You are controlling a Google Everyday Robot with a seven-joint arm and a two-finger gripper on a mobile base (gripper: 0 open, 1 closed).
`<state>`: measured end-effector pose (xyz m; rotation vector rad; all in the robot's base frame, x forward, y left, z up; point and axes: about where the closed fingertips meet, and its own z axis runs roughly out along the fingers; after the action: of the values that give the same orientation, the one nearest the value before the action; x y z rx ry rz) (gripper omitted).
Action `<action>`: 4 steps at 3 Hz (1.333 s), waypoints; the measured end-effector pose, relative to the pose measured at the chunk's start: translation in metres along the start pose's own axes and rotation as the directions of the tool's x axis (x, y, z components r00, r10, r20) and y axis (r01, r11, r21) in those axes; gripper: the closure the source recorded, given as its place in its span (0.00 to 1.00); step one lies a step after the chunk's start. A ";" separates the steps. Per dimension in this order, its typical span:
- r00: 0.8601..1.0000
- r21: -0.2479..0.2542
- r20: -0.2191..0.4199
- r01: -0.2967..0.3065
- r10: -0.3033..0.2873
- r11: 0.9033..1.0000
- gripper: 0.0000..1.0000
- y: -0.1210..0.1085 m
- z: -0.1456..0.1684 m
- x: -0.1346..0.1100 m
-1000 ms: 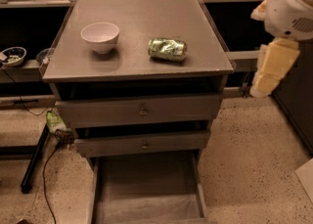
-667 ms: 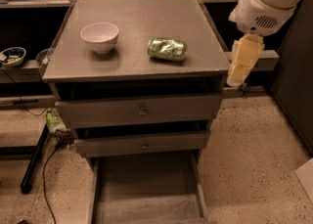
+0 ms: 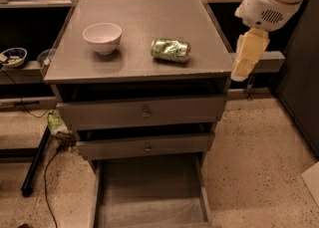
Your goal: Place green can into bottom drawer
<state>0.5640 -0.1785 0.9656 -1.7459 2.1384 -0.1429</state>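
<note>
Green can (image 3: 171,50) status: not yet grasped, not yet placed. Reading across the worktop (image 3: 149,15) from the left, the white bowl (image 3: 102,37) stands upright left of centre. The can lies on its side right of centre, well apart from the bowl and near the front edge. Below, in the same middle span, the upper two drawers (image 3: 144,114) sit only slightly out. The bottom drawer (image 3: 149,192) is pulled out with nothing visible on its grey floor, so the receiving position appears ready. At far right, the tool (image 3: 247,55) hangs beyond the worktop's right edge, well above worktop height and apart from the can. It has hold of nothing that can be seen; how far open it is cannot be told from this view. Judged outstanding: bring the tool over the can, grasp it, carry it down to the bottom drawer, release.
</note>
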 end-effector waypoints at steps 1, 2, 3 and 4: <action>0.999 0.001 0.035 0.013 -0.013 1.000 0.00 -0.022 0.007 -0.017; 0.998 -0.028 0.062 0.026 -0.024 0.999 0.00 -0.041 0.029 -0.034; 0.996 -0.103 0.081 0.031 -0.022 0.994 0.00 -0.065 0.079 -0.052; 0.996 -0.102 0.083 0.030 -0.022 0.994 0.00 -0.066 0.080 -0.053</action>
<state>0.6610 -0.1302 0.9239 -1.8048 2.0992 0.0318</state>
